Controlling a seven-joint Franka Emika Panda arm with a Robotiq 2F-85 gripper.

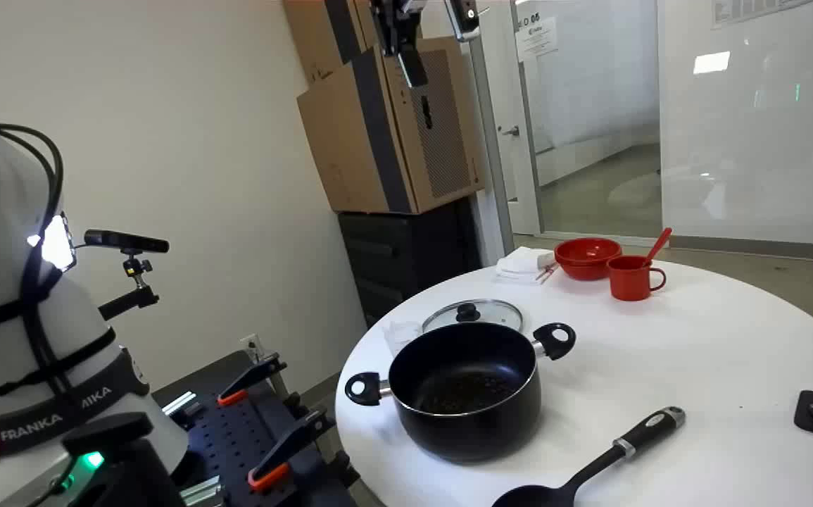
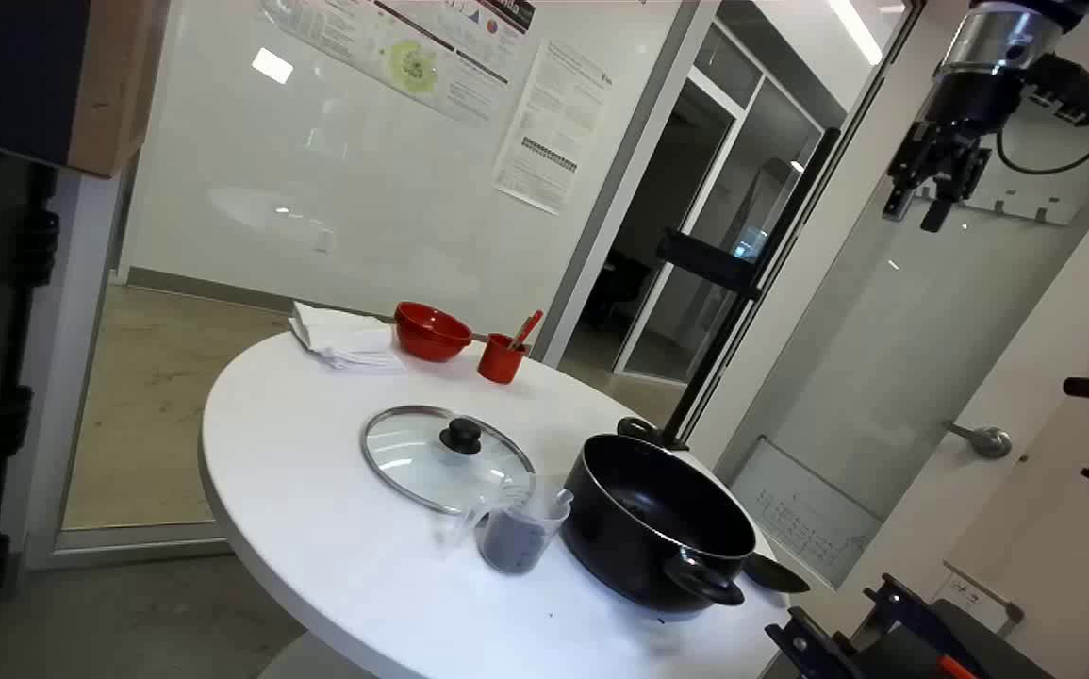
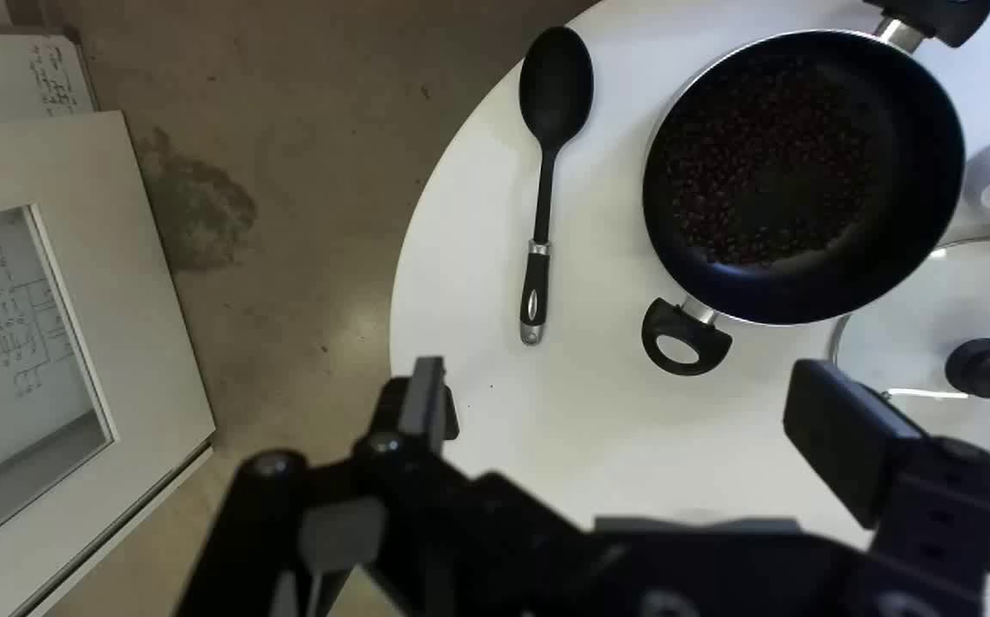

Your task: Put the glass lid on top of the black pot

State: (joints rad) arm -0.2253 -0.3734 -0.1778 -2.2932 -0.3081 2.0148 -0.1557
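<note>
The round white bench [image 1: 716,352] is seen in all three views, and the pot [image 1: 473,435] is set upright on it. The lid [image 2: 445,462] is laid flat on the bench just beside the pot, with its knob [image 2: 461,436] turned up. Near the pot, on another side of it from the lid, a black spoon [image 3: 546,188] is laid. The hand [image 2: 917,213] is held high above the level of the pot and well apart from it; its fingers [image 3: 837,437] are spread wide and nothing is gripped. Well apart from the pot, white cloths [image 2: 344,338] are piled, two red bowls [image 1: 584,270] are stacked and a red mug [image 1: 630,282] is placed, with a red utensil [image 1: 657,245] stood in it. A clear cup [image 2: 516,539] is set close beside the pot. Dark red beans [image 3: 726,171] are spread over the floor of the pot and are also held in the cup.
</note>
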